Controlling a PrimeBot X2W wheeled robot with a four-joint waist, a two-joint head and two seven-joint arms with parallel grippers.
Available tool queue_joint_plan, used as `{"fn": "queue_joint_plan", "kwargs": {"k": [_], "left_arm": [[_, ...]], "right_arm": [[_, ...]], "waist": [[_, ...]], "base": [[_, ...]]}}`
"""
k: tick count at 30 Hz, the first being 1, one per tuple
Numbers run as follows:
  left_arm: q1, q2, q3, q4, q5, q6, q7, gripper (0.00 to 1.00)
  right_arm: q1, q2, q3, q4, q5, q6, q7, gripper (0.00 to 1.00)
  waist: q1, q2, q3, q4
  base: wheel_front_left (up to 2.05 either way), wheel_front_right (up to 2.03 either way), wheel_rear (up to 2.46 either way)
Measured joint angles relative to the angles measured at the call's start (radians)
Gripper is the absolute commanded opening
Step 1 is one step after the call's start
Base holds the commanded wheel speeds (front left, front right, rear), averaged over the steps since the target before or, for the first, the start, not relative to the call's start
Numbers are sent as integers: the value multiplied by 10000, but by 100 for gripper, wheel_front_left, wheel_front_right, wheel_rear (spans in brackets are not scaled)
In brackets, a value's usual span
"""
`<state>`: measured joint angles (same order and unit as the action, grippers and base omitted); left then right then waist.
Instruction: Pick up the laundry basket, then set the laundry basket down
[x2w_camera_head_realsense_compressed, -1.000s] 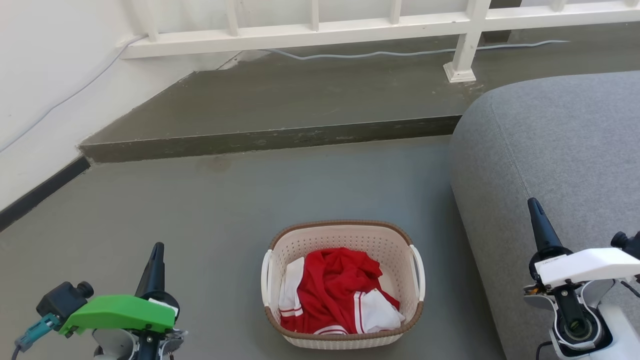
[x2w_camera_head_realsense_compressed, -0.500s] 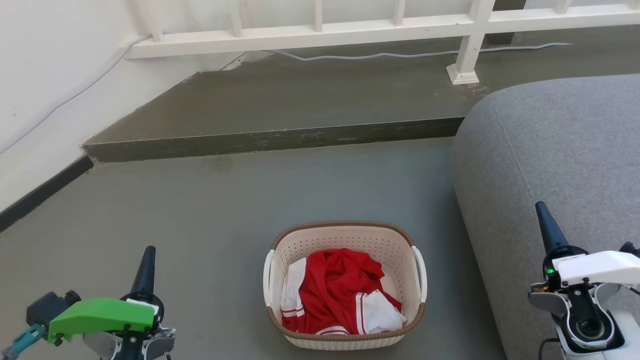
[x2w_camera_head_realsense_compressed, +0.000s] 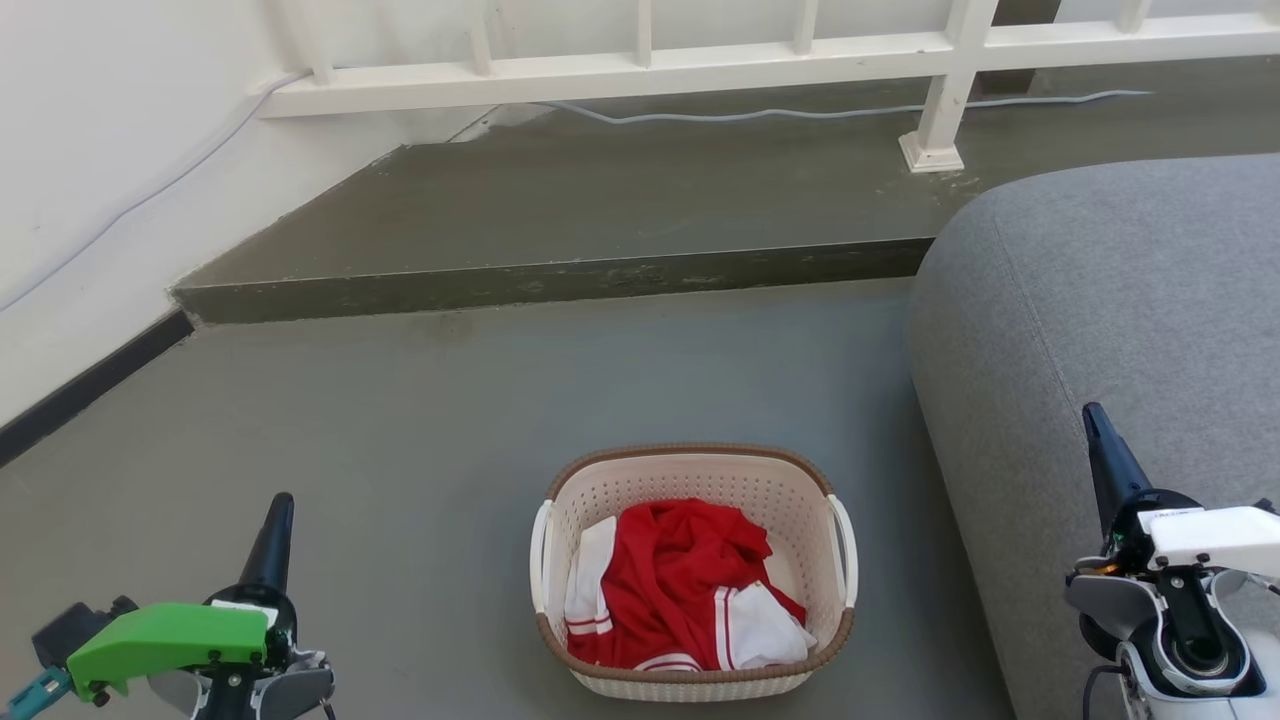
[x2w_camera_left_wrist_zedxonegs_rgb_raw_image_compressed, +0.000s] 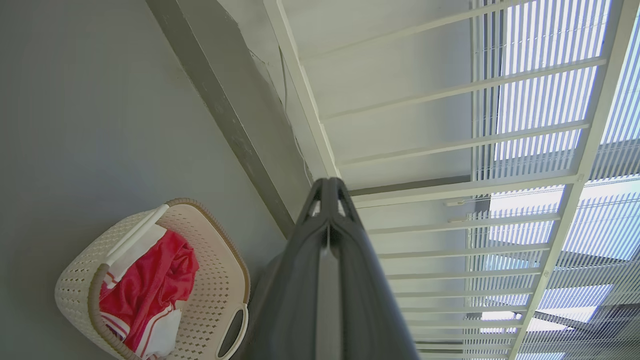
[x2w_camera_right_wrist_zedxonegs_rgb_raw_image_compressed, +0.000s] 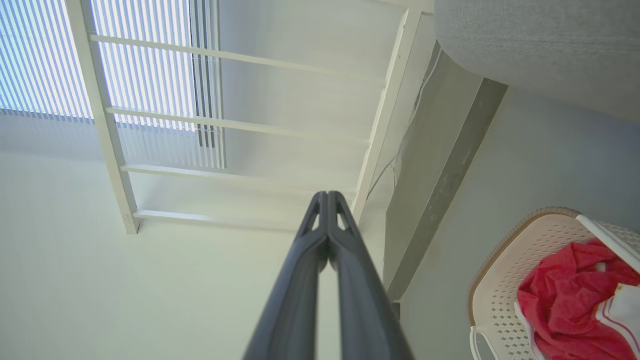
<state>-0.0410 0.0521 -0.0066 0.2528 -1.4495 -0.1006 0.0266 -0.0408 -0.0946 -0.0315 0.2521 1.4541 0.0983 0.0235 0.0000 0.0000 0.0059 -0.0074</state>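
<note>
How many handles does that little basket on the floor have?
2. On the laundry basket, the left handle loops along one side, the right handle along the opposite side.

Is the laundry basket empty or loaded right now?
Loaded: the cream perforated plastic basket holds crumpled red-and-white clothing, upright on the grey floor.

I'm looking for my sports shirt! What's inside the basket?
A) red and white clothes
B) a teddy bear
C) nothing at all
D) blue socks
A: crumpled red and white clothes lie inside the laundry basket.
</note>
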Motion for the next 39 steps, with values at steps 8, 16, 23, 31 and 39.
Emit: {"fn": "queue_joint_plan", "kwargs": {"k": [8,16,23,31,39], "left_arm": [[-12,19,197,128,-1137,-125,274,0],[-31,31,382,242,-1837,-215,439,0],[-57,31,383,249,-1837,-217,439,0],[-61,31,387,255,-1837,-217,441,0],[-64,31,389,263,-1837,-219,441,0]], "right_arm": [[-127,123,-330,140,1097,92,286,0],[-128,255,-550,213,1852,161,437,0],[-130,263,-560,236,1852,161,479,0],[-132,270,-564,249,1852,161,479,0],[-134,272,-566,270,1852,161,479,0]], "waist": [[0,0,-20,47],[0,0,-32,75],[0,0,-32,75],[0,0,-33,75],[0,0,-34,75]], "base": [[0,0,0],[0,0,0],[0,0,0],[0,0,0],[0,0,0]]}}
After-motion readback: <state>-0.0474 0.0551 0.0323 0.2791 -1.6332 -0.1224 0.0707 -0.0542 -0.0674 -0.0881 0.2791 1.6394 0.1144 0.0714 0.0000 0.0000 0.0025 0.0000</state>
